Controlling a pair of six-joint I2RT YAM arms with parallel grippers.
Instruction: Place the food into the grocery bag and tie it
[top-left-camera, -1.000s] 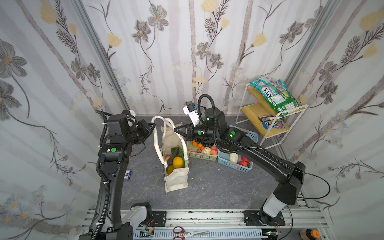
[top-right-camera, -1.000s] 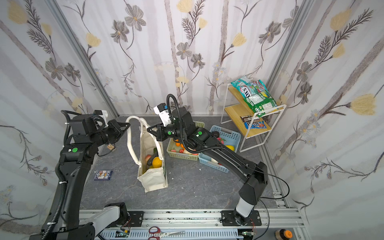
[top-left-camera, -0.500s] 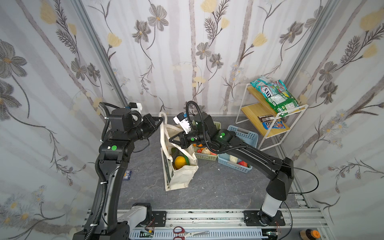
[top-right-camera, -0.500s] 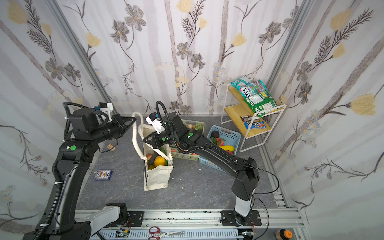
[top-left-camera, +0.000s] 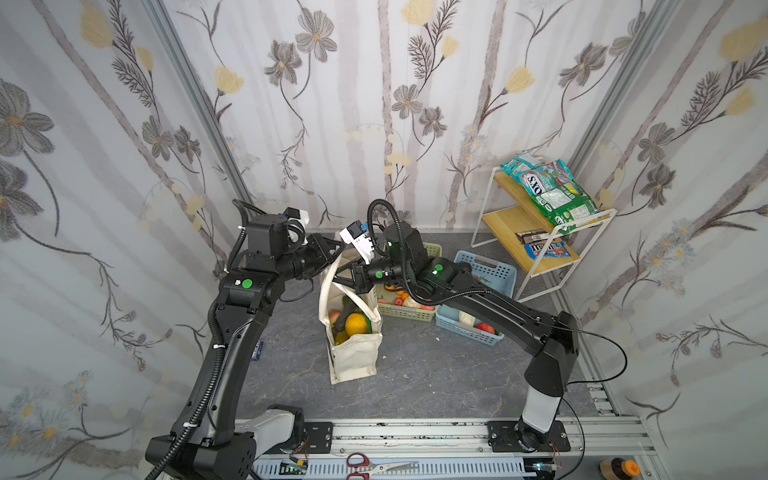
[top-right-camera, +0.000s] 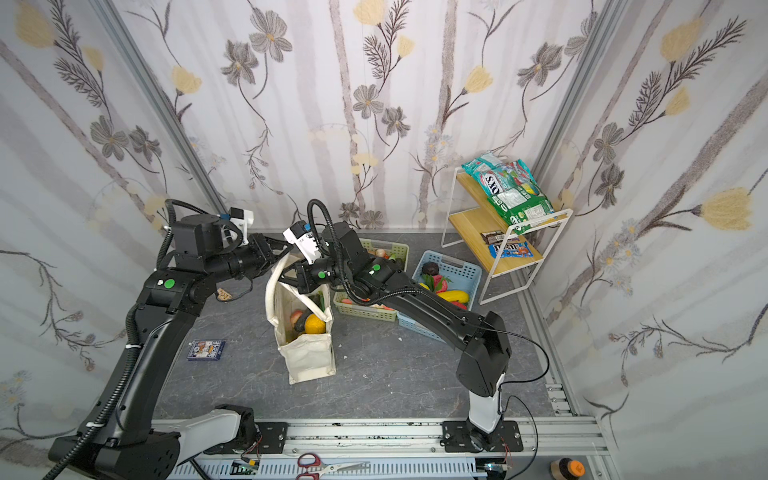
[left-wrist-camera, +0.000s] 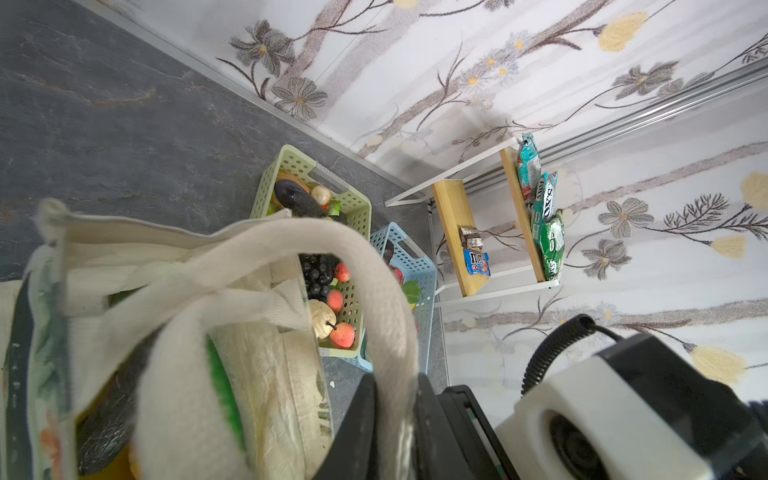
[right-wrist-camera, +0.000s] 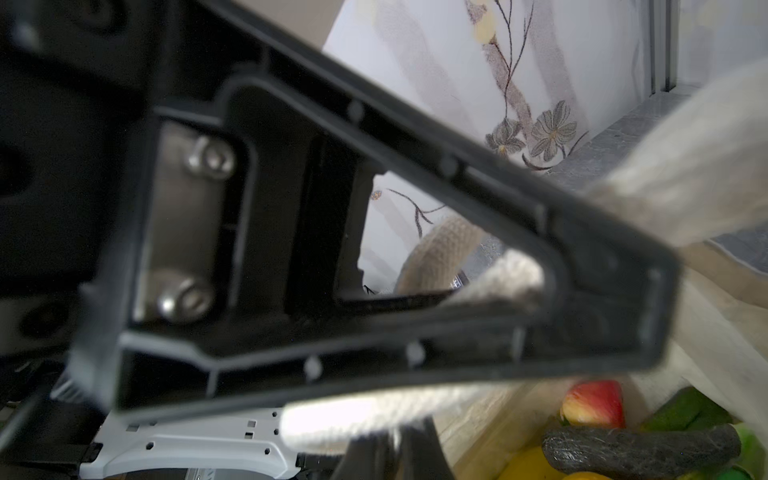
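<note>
Right gripper (right-wrist-camera: 392, 440) — grocery bag (top-left-camera: 357, 357) handle (right-wrist-camera: 340, 413) (pinched)

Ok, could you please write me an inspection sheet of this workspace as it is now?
Surface: dark grey stone-look tabletop, no spill seen.
Job's things: cream canvas grocery bag standing, mouth open, glossy toy food inside; more in the pale green lattice basket and blue lattice basket.
Clutter: blue card pack on the tabletop; red-handled scissors on the front rail.
Pincers: left pincer straddles a bag handle, grip unclear; right pincer shut on a bag handle.
Cables: black ribbed hoses loop near both wrists; no snag seen.
Surroundings: floral wallpaper; white wire shelf holding crinkly snack packets.
</note>
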